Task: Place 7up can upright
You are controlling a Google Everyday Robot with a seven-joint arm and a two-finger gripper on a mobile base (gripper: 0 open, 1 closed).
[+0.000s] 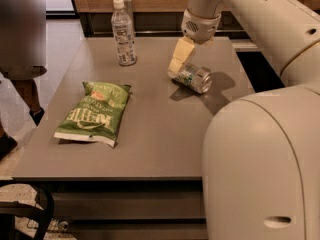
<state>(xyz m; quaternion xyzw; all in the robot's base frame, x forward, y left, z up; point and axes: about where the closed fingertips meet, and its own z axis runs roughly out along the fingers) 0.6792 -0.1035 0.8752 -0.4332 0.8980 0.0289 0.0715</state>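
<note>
The 7up can (194,77) lies on its side on the grey table (150,129), right of middle toward the back, its shiny top facing front right. My gripper (178,59) reaches down from the white arm above. Its cream-coloured fingers (182,50) sit at the can's left end and touch it or nearly so.
A clear water bottle (123,33) with a white cap stands upright at the back left. A green chip bag (95,112) lies flat on the left half. The robot's white body (260,164) fills the front right. A person stands at the left, off the table.
</note>
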